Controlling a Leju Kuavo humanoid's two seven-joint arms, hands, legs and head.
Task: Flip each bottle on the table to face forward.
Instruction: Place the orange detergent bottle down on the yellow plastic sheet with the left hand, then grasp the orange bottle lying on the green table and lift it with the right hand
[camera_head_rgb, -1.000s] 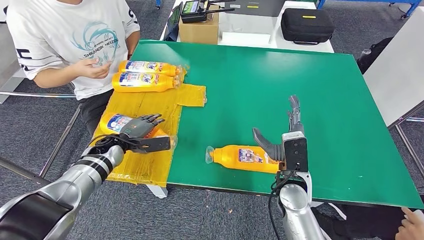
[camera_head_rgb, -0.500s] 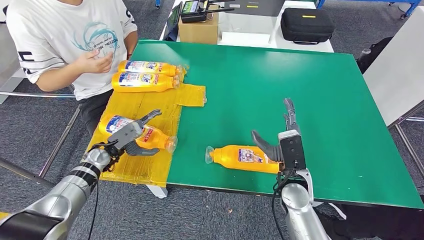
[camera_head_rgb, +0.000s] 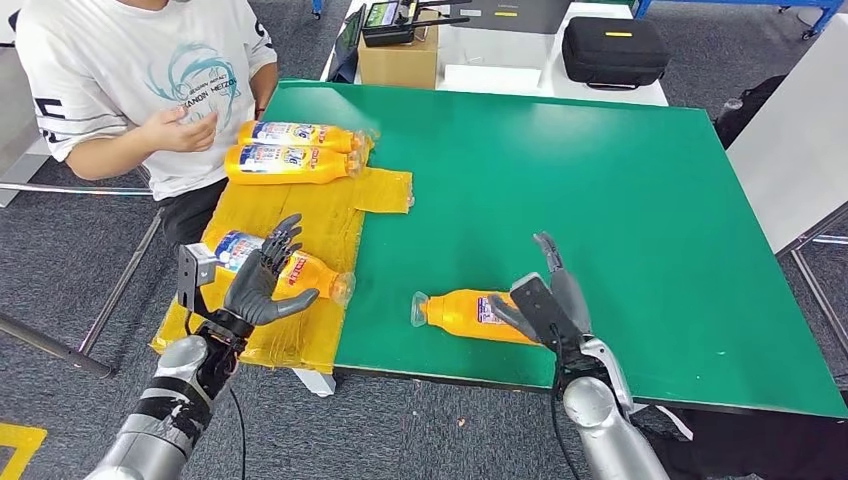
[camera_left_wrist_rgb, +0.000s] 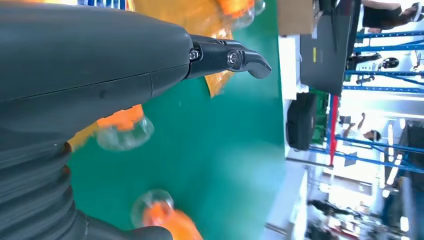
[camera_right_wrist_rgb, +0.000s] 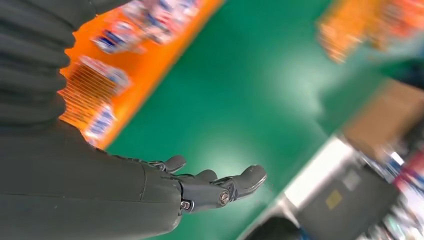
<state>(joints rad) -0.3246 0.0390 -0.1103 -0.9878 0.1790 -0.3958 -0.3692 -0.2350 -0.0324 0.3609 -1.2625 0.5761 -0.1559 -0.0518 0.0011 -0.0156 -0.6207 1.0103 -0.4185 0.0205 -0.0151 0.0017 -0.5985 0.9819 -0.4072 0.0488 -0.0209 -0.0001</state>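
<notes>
The right hand (camera_head_rgb: 540, 300) covered the base of the orange plastic bottle (camera_head_rgb: 470, 314) lying low on the green table (camera_head_rgb: 600, 170); it was not gripping it. The left hand (camera_head_rgb: 258, 282), fingers spread and empty, was raised over a second orange bottle (camera_head_rgb: 305, 274) on the yellow mat (camera_head_rgb: 300, 215), lower left. The right wrist view was blurred.

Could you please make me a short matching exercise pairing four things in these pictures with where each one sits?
Things:
1. black case
2. cardboard box
3. bottle by the right hand
4. two bottles side by side

Places:
A. on the green mat, near its front edge
B. on the yellow sheet, near the person
C. white table, right part
D. white table, left part

Pairs: 1-C, 2-D, 3-A, 4-B
</notes>
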